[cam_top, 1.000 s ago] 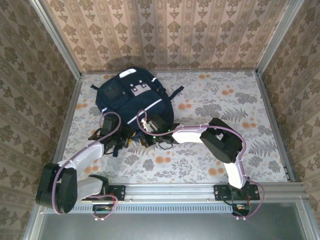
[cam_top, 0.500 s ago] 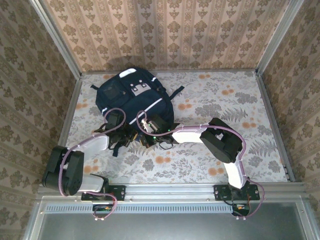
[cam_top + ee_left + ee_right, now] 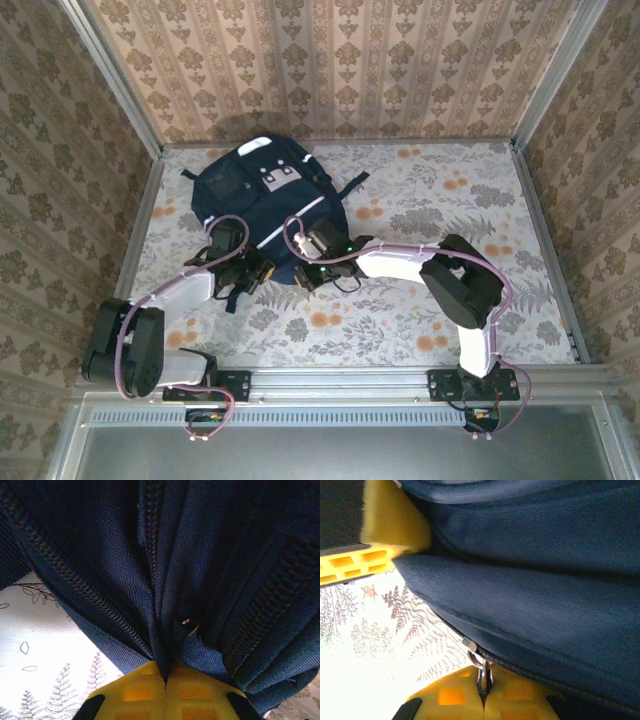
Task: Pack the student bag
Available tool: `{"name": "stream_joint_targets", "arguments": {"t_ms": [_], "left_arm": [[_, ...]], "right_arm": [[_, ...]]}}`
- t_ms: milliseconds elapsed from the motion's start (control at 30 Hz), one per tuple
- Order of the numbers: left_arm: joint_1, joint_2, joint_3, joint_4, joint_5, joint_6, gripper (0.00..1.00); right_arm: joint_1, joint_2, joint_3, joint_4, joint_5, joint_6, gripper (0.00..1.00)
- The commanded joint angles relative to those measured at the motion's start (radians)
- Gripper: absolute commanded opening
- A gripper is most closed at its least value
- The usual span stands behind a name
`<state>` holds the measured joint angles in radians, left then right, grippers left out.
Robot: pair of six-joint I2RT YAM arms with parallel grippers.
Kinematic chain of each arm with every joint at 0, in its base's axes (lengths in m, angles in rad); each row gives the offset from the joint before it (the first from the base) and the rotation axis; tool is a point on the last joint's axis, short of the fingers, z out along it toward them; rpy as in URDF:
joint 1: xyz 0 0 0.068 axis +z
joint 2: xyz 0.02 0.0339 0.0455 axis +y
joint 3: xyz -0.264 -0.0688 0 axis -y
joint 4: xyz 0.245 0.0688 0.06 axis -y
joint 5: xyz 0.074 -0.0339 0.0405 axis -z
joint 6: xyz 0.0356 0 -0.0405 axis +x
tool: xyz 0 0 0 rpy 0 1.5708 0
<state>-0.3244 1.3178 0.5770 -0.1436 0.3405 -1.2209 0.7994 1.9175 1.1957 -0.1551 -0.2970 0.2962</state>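
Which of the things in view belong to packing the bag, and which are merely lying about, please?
Part of the job: student bag; its zipper pull, pinched by the right gripper; left gripper, shut on bag fabric.
Just there: floral table cover; wallpapered walls.

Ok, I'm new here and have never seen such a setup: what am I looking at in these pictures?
This is a robot: a left arm and a right arm, bolted side by side. The overhead picture looks down from above and behind them; the other two come from cameras on each wrist. On the floral-patterned table lies a large dark navy fabric backpack. The left gripper, with yellow fingers, is shut on a fold of its fabric. The right gripper is shut on a small metal zipper pull.
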Motion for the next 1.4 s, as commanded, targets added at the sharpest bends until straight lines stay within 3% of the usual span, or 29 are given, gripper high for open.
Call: {"name": "stream_joint_targets", "arguments": {"t_ms": [0, 167, 400, 700, 833, 1000, 1133, 1267, 1300, 1333, 1367], "left_arm": [[0.042, -0.007, 0.004, -0.09, -0.137, 0.052, 0.0], [0.044, -0.008, 0.004, -0.101, -0.14, 0.063, 0.0], [0.037, -0.018, 0.039, -0.139, -0.153, 0.127, 0.0], [-0.126, 0.184, 0.324, -0.313, -0.052, 0.466, 0.0], [-0.173, 0.15, 0.36, -0.466, -0.125, 0.574, 0.0], [-0.139, 0.011, 0.284, -0.552, -0.171, 0.578, 0.0], [-0.041, -0.13, 0.224, -0.63, -0.218, 0.57, 0.0], [0.05, -0.262, 0.188, -0.716, -0.347, 0.546, 0.0], [0.054, -0.287, 0.181, -0.707, -0.342, 0.541, 0.06], [0.055, -0.308, 0.175, -0.688, -0.315, 0.541, 0.22], [0.055, -0.319, 0.175, -0.686, -0.293, 0.528, 0.32]], "right_arm": [[-0.071, -0.026, -0.024, -0.209, 0.067, -0.047, 0.0], [-0.093, -0.028, 0.018, -0.303, 0.079, -0.112, 0.0], [-0.157, -0.058, -0.005, -0.33, 0.189, -0.133, 0.0], [-0.16, -0.101, -0.138, -0.196, 0.124, -0.052, 0.0], [-0.122, -0.131, -0.188, -0.157, 0.077, -0.07, 0.0], [-0.033, -0.143, -0.207, -0.116, 0.048, -0.113, 0.0], [0.031, -0.124, -0.167, -0.048, -0.04, -0.066, 0.0], [0.108, -0.073, -0.075, 0.006, -0.071, -0.027, 0.0], [0.119, -0.053, -0.05, 0.016, -0.079, -0.013, 0.0], [0.127, -0.029, -0.019, 0.022, -0.088, 0.01, 0.0], [0.131, -0.008, 0.007, 0.029, -0.105, 0.031, 0.0]]}}
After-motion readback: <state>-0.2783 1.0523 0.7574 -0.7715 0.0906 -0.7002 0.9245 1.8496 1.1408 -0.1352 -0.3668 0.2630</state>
